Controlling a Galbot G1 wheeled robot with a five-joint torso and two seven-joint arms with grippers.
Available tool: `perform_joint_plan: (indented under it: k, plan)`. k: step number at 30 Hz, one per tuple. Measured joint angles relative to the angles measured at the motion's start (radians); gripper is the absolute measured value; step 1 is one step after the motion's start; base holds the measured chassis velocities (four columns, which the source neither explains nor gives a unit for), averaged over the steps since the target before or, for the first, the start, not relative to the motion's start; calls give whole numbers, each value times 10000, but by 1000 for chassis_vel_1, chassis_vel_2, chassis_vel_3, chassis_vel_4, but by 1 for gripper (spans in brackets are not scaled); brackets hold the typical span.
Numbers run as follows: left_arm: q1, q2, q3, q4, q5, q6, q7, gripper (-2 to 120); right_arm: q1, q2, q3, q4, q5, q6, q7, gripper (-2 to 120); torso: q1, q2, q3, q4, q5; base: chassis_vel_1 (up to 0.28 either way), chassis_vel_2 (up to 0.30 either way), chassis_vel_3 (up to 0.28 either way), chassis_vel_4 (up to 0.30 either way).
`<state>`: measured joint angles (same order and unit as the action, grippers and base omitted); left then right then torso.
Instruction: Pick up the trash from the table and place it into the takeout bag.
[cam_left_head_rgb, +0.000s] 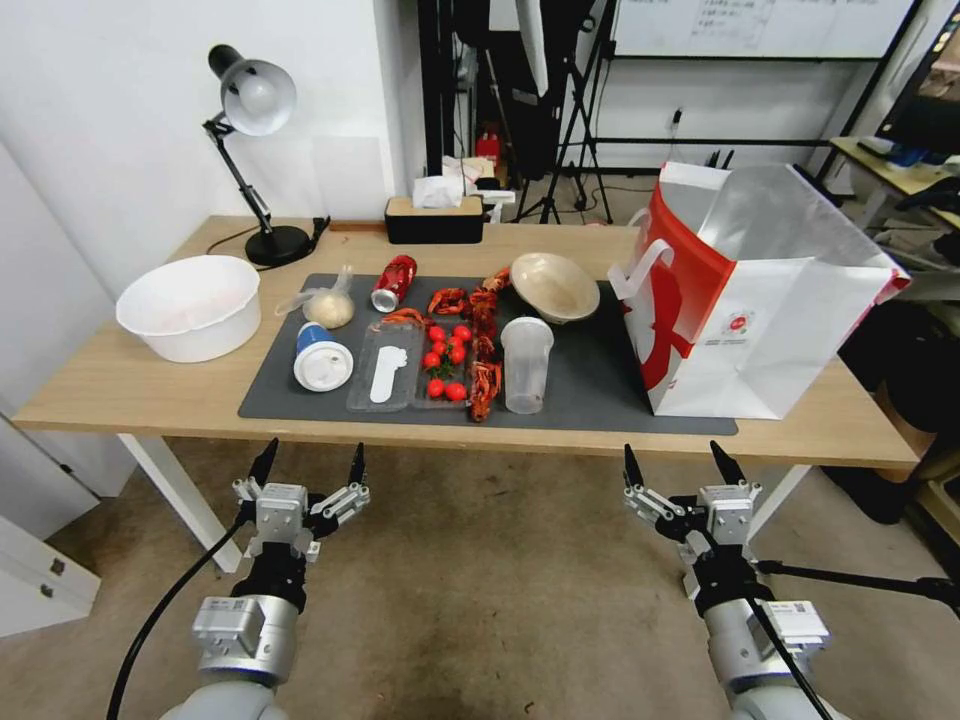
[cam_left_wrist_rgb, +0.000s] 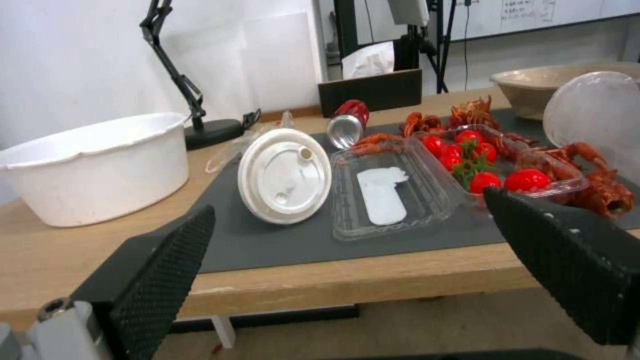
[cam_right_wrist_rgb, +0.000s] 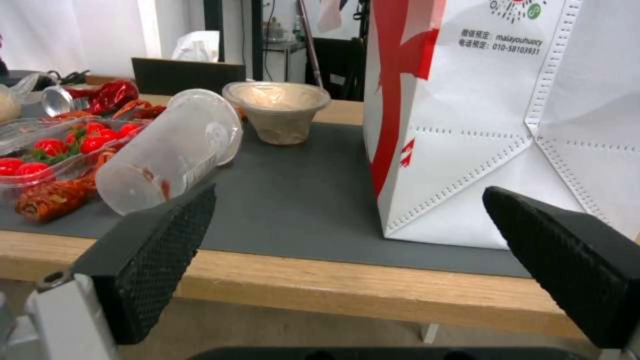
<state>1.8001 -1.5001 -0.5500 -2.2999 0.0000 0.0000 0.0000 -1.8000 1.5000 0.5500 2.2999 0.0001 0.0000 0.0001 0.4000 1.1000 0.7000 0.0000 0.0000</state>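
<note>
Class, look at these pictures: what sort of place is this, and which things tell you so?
Probably a lab or studio mocked up as a mealtime desk. Tripod stands and a whiteboard stand behind the table, and both grippers, left and right, hang open before it.

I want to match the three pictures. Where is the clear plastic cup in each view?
Head view: clear plastic cup on the dark grey mat, left of the takeout bag.
Left wrist view: its round end at the picture's edge.
Right wrist view: lying cup.
Shared landmark: the beige bowl behind it.
</note>
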Motion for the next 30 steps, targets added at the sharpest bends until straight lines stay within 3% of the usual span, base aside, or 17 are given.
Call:
perform_joint_plan:
  k: [17, 25, 28, 30]
  plan:
    - [-35, -2, -13, 0, -42, 77, -9, 100, 46, -11, 3, 3, 49, -86, 36, 100, 0, 0, 0, 0, 0, 0, 0, 0, 0]
    - [-843, -96, -435, -91, -989, 2312, -447, 100, 1187, -381, 548, 264, 1288, -2322, 1097, 100, 0, -1, 1, 0, 0, 0, 0, 0, 0]
    - [-1099, -128, -583, -117, -1320, 2956, -604, 100, 1553, -501, 711, 352, 1688, -3039, 1441, 100, 0, 0, 1, -1, -1, 0, 0, 0, 0]
    - [-1142, -136, -638, -113, -1420, 2990, -663, 100, 1698, -548, 785, 387, 1838, -3321, 1573, 100, 1, 0, 1, 0, -1, 0, 0, 0, 0]
